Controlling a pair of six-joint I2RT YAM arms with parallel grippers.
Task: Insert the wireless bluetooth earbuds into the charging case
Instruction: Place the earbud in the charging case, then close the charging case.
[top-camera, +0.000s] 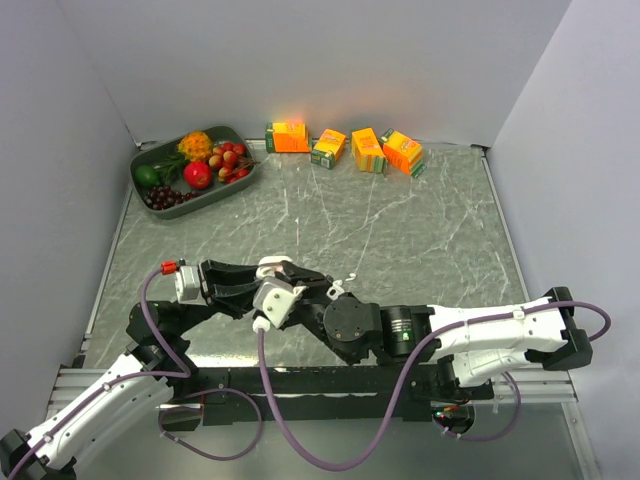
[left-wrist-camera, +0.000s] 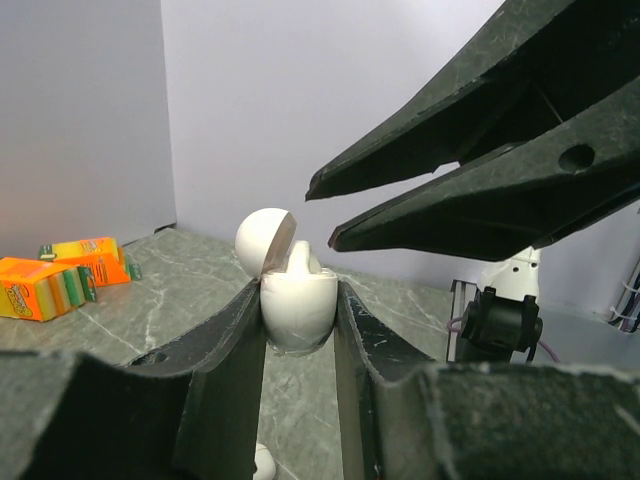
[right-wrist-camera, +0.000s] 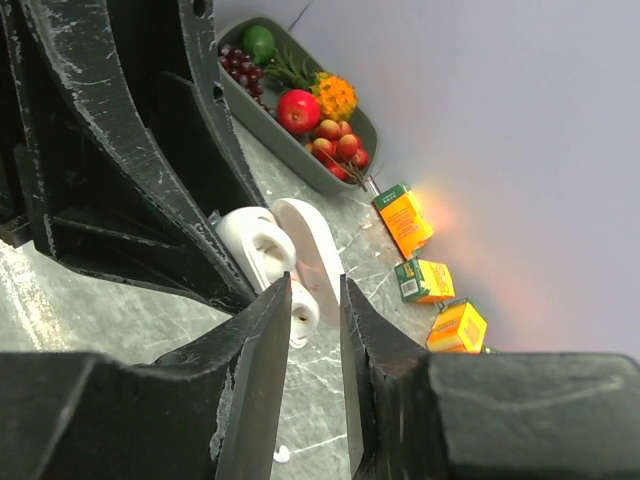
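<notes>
Left pincer (left-wrist-camera: 298, 292): clamped tight on the charging case (left-wrist-camera: 298, 318), lid tipped open
Right pincer (left-wrist-camera: 322, 215): jaws slightly parted just above the case, which is visible between the tips
Earbud (top-camera: 350, 277): tiny white bit on the tabletop (top-camera: 420, 220), right of the case; a second one is hidden or too small to tell

I am seeing both arms reaching inward: left gripper (left-wrist-camera: 300, 300) clamping firmly, right gripper (right-wrist-camera: 315, 290) hovering close beside it, jaws slightly parted.
</notes>
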